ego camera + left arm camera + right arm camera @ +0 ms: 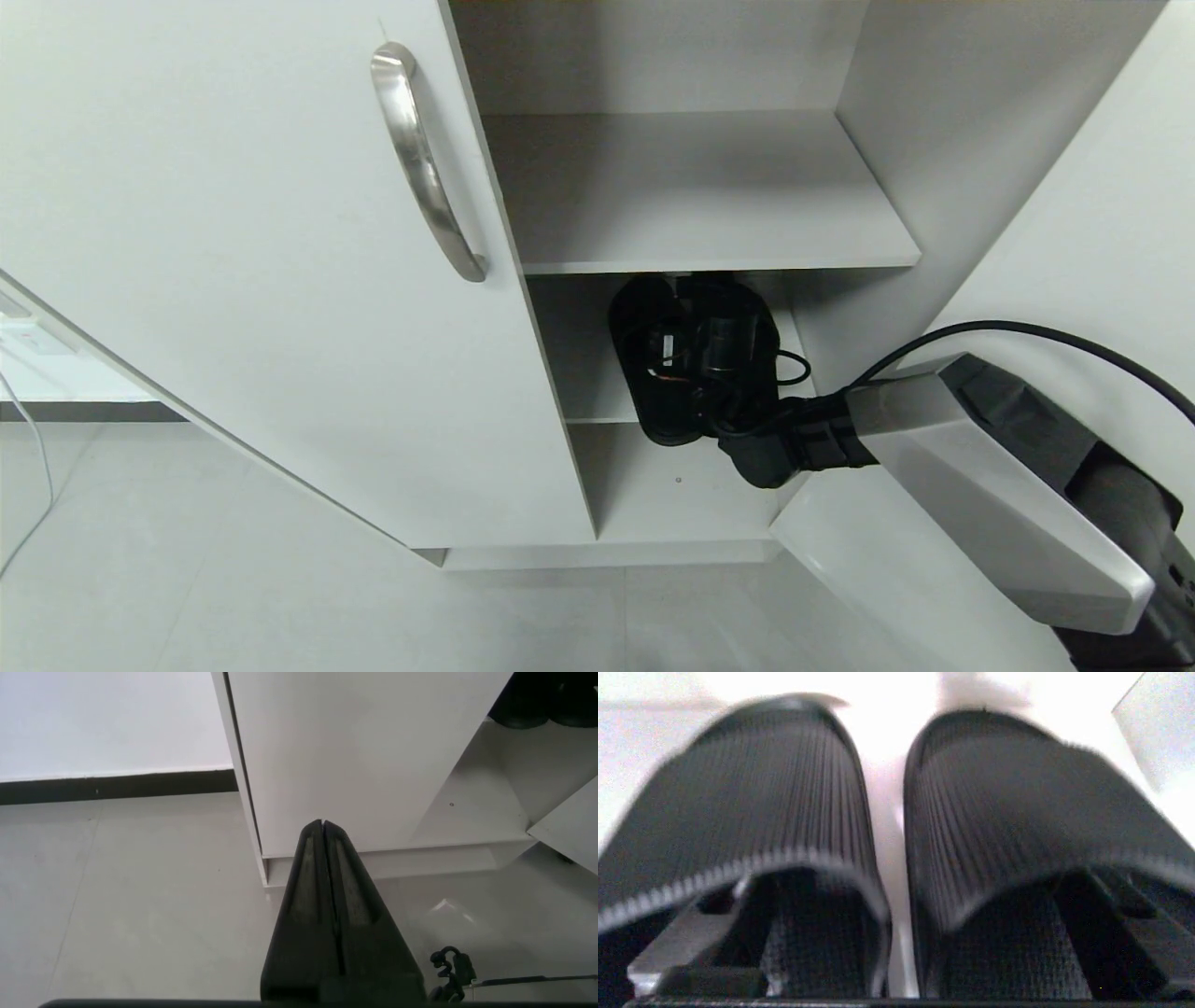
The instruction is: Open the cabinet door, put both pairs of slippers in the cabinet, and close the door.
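One pair of black slippers (658,322) lies inside the white cabinet (920,103), just right of the middle of the head view at about 4 o'clock. They sit side by side at the level of the lower shelf (583,378), under a bare upper shelf (691,187), and their near ends reach the lower shelf's front edge. It cannot be told whether they rest on the shelf or hang just above it.

The right arm comes in from 4 o'clock, and the right gripper (906,910) is at the slippers. Seen close in the right wrist view, the ribbed straps arch over its fingers (705,957), which are spread wide with one tucked under each strap.

The cabinet's left door (233,243) is closed and fills the 9 to 11 o'clock area, with a curved metal handle (425,168) near its inner edge. The right door (1106,233) stands swung out at 3 o'clock.

The left gripper (322,833) hangs above the pale floor (131,905) and points at the cabinet's base, its fingers pressed flat together with nothing between them.
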